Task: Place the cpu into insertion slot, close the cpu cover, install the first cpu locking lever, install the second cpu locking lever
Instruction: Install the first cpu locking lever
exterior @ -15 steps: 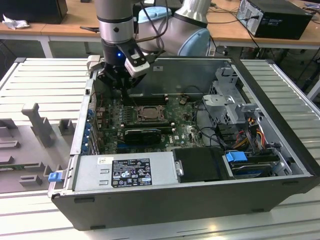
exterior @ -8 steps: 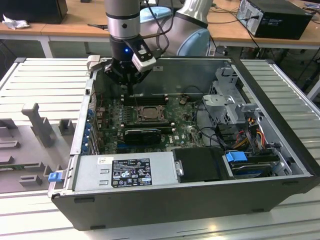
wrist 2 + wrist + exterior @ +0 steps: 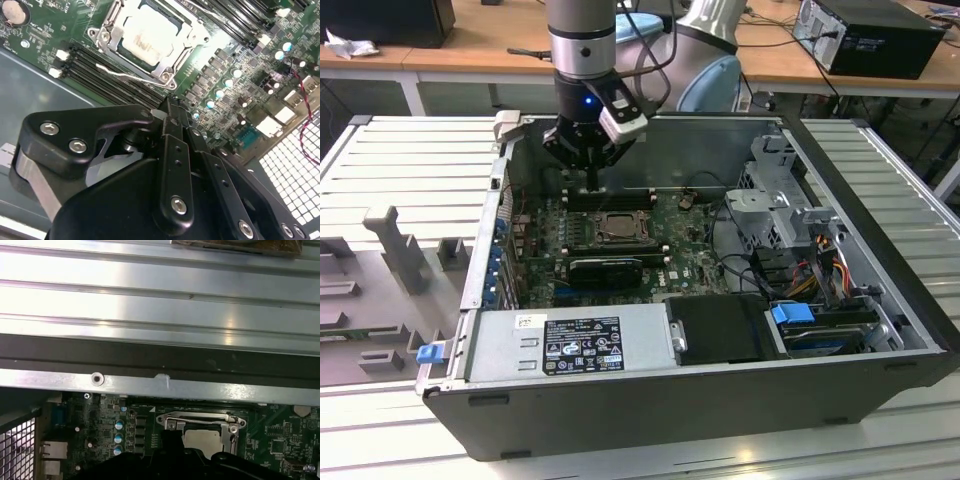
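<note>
The claw (image 3: 170,106) was pinched shut, holding nothing. Ahead of its tips lay the thin wire lever (image 3: 122,75), probably stiff, springy and slippery. Best caught by its bent end.

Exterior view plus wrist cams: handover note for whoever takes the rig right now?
Gripper: shut, empty, hanging over the memory slots just beyond the insertion slot in the exterior view.
cpu: seated in the slot, cpu cover down over it.
Done: cpu placed, cover closed.
Left: a lever wire lies along the socket; I can't tell if it's latched, so both levers are unconfirmed.
</note>
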You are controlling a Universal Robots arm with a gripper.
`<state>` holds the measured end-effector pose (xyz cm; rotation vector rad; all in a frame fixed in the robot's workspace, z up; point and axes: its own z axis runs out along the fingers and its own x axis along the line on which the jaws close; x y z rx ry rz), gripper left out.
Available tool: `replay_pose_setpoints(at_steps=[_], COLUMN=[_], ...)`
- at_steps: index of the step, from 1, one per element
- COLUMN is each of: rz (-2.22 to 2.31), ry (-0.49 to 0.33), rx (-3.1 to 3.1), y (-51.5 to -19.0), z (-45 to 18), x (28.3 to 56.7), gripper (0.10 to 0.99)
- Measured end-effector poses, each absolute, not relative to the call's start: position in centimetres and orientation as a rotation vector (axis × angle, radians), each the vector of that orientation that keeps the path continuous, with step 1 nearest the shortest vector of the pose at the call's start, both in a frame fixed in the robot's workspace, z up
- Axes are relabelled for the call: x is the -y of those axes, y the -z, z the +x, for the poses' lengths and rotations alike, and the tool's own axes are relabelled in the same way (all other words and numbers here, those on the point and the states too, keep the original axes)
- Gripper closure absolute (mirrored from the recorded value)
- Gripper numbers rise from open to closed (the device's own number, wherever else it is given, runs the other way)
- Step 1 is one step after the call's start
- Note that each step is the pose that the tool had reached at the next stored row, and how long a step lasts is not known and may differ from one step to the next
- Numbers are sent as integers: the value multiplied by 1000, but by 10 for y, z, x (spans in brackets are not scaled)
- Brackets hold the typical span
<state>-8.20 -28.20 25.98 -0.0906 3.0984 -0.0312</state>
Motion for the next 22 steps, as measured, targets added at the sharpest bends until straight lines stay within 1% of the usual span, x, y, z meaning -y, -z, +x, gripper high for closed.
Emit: replay_pose_setpoints(at_steps=[14, 15, 16, 20, 22], rz=[-90, -90, -88, -87, -87], ry=[30, 1, -87, -109, -110], rx=[-3098, -3098, -3095, -3094, -3094], y=[-260, -260, -259, -255, -247], z=[-64, -62, -60, -59, -57], x=[282, 282, 284, 284, 284], gripper=[980, 980, 980, 980, 980])
